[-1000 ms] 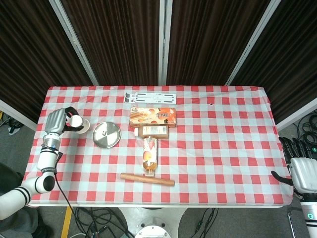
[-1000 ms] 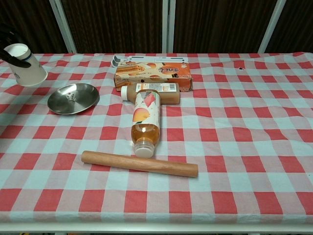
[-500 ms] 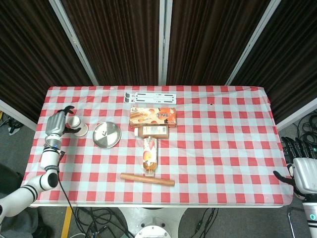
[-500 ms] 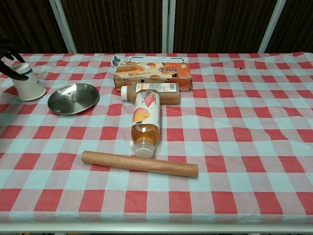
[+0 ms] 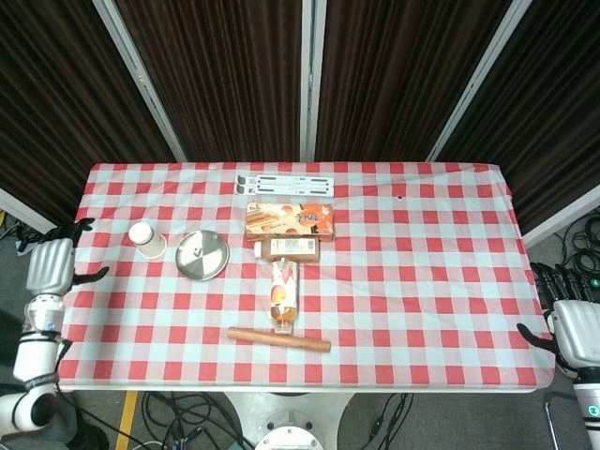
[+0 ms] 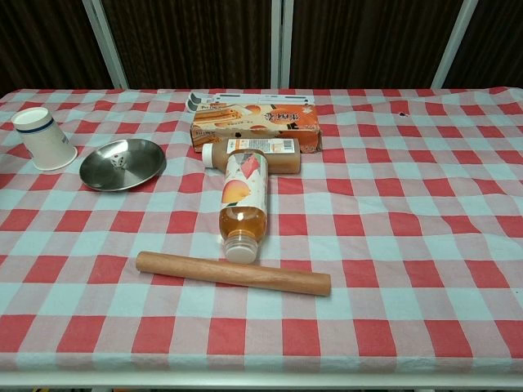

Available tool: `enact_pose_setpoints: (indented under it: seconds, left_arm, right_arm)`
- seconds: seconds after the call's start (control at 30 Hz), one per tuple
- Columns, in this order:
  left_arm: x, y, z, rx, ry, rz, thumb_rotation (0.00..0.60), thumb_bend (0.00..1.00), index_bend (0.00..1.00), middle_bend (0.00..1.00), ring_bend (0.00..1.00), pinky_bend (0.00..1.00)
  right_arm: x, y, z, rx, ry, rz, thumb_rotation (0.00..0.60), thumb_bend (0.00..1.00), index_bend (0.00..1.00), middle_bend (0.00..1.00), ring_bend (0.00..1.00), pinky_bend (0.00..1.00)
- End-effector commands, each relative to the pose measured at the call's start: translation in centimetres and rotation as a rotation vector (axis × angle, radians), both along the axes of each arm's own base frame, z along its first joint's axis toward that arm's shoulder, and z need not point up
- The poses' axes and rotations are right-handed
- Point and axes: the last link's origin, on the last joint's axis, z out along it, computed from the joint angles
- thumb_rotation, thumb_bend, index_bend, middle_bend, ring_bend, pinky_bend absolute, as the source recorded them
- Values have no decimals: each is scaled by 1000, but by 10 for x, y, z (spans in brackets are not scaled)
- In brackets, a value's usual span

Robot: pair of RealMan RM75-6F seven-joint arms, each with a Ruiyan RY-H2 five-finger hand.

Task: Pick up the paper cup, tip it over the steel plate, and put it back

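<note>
Your left hand (image 5: 52, 265) has released the blue-banded paper cup (image 6: 43, 139) and withdrawn, fingers spread, cup standing upside-down beside the steel plate (image 6: 122, 163); right hand (image 5: 572, 319) empty, labels unreadable.

Silver-grey left hand (image 5: 52, 265) with black fingers on a white jointed forearm; matching silver-grey, black-fingered right hand (image 5: 574, 328) on a white wrist

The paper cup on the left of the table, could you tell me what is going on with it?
Nothing is holding it at the moment. The paper cup stands mouth down on the checked cloth beside the steel plate, where a small die lies. The left hand is open off the table's left edge, and the right hand is open at the far right.
</note>
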Motion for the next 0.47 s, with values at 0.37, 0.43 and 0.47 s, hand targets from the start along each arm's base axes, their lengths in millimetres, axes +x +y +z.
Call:
enact_pose_setpoints:
  seconds: [0.37,0.43,0.47]
  left_arm:
    - [-14,-109,25,48,158,0,600,116,172,236,147,152]
    - [-12,-115,26,45,131,-4,600,114,172,236,147,152]
    - [-12,-117,26,44,123,-7,600,112,172,236,147,152]
  right_arm:
    - [5,8,-6,8,-80,91,600,172,0,65,0,13]
    - [4,10,-8,8,-82,88,600,173,0,69,0,13]
    - [4,11,-8,9,-83,85,600,172,0,70,0,13]
